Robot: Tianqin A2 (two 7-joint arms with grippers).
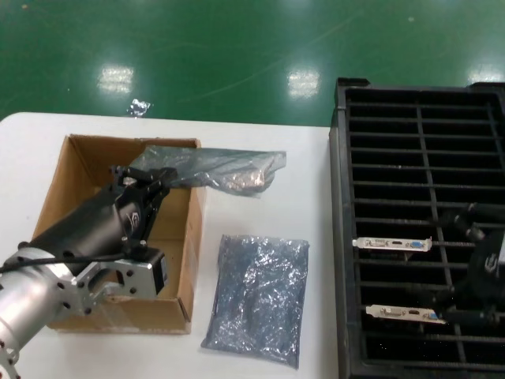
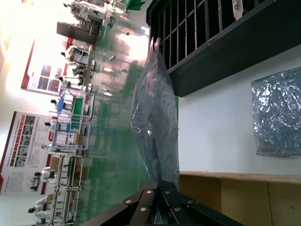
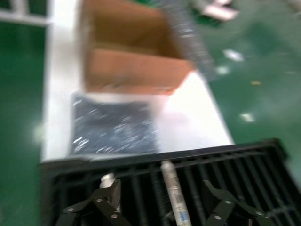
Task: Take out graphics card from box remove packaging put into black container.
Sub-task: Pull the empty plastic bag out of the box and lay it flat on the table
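Mostly white table point(image 1: 260, 213), glossy green floor point(image 1: 237, 47) behind.

Empty anti-static bag point(image 1: 213, 170) held by left gripper point(image 1: 140, 183) over box point(image 1: 79, 170). Empty packaging point(image 1: 259, 296) laid on table point(image 1: 260, 213). Two cards slotted in black container point(image 1: 418, 142); right gripper point(image 1: 473, 276) positioned above.

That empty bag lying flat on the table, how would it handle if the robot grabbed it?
The empty anti-static bag looks crinkled and thin, so probably floppy and very light. Its shiny film likely slips on the white table when pushed.
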